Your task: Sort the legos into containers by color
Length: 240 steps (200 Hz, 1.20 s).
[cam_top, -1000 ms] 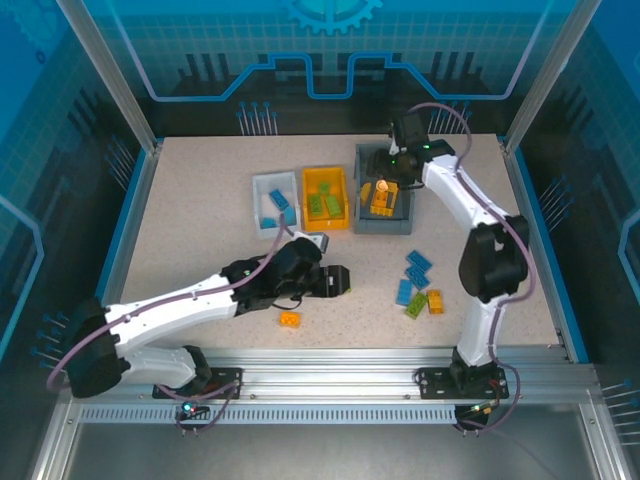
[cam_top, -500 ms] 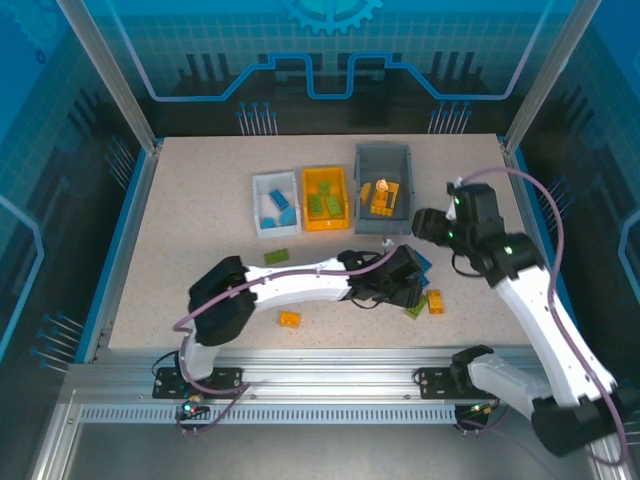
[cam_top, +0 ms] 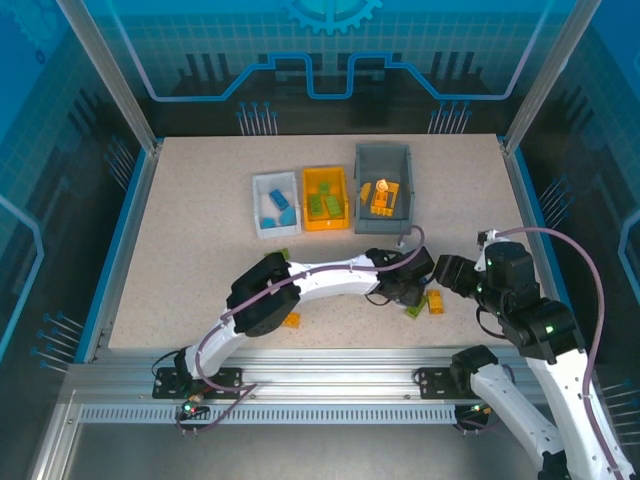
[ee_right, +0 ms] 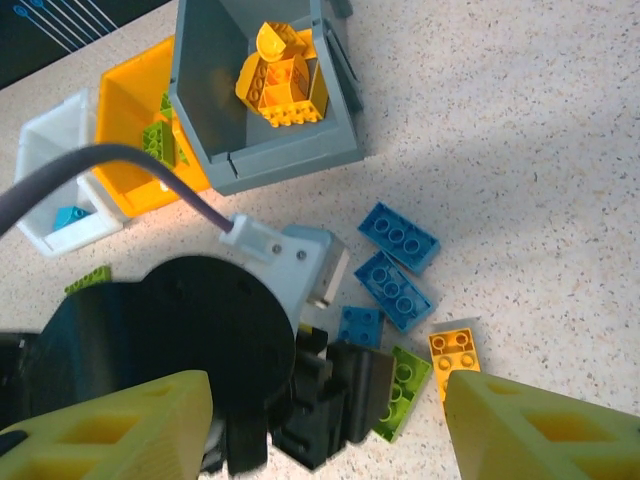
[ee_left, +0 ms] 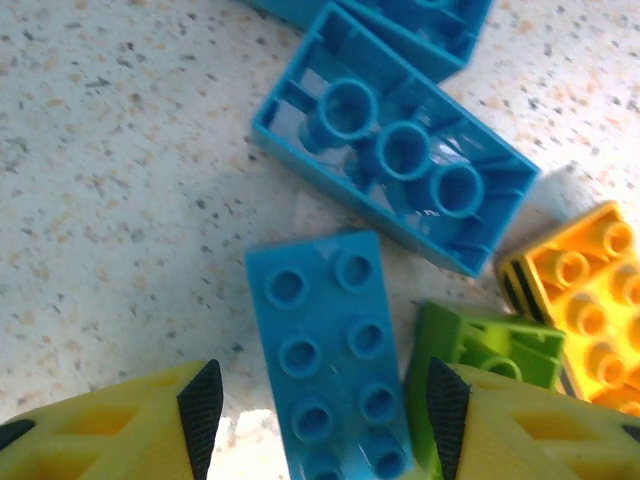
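Lying studs-up on the counter (ee_left: 120, 200) just beside a green brick (ee_left: 490, 345), the blue brick (ee_left: 325, 350) looks light, stiff and slick; its long sides seem the place to pinch. The left claw (ee_left: 322, 400) straddles it, part open, pads (ee_left: 203, 405) not yet touching. Further right, the right claw (cam_top: 450, 272) hovers part open, empty.

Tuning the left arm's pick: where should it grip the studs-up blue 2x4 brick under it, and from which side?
Come straight down from above and pinch the two long side walls of the blue 2x4 brick, mid-length. It lies flat, studs up, and the left end effector straddles its short width. Watch the green brick close against one long wall: there looks to be little room for that finger.
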Motion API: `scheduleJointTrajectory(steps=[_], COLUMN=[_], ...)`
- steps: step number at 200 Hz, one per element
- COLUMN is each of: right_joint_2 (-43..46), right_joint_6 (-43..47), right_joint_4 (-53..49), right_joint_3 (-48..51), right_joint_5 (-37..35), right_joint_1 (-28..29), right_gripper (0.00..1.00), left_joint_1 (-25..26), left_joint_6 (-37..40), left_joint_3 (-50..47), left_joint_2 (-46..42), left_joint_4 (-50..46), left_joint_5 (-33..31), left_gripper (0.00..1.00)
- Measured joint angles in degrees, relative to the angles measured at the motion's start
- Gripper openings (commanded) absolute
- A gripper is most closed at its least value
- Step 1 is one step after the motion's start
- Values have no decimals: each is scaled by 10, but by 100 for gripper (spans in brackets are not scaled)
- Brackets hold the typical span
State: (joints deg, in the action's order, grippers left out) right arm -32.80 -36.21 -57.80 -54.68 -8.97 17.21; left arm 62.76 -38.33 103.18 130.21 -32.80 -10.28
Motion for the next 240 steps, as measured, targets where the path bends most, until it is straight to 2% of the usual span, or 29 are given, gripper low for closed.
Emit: scheduleJointTrajectory(steps=[92, 129, 156, 182, 203, 225, 240], right_joint_2=[3, 3, 2, -7, -19, -36, -54], right_joint_6=[-6, -9, -9, 2, 17, 28, 33], right_joint_4=[-9, -9, -8, 7, 39, 73, 94], right_joint_3=[15, 20, 22, 26, 41, 63, 69], right_joint_5=[4, 4, 9, 40, 85, 131, 153], right_joint_1=[0, 0, 0, 0, 0, 1, 15], right_gripper=[63, 63, 63, 61, 61, 61, 61], left_joint_1=[-14, -15, -14, -17, -36, -92, -157], left_joint_6=[13, 21, 25, 26, 29, 42, 57], left_joint_3=[40, 44, 23, -42, -102, -148, -169], left_joint_2=[31, 40, 27, -23, -96, -194, -258], left_joint_4=[-9, -17, -5, -5, -9, -13, -12], left_joint_5=[0, -6, -19, -45, -56, -66, -70], left_gripper=[51, 34, 29, 28, 29, 29, 29])
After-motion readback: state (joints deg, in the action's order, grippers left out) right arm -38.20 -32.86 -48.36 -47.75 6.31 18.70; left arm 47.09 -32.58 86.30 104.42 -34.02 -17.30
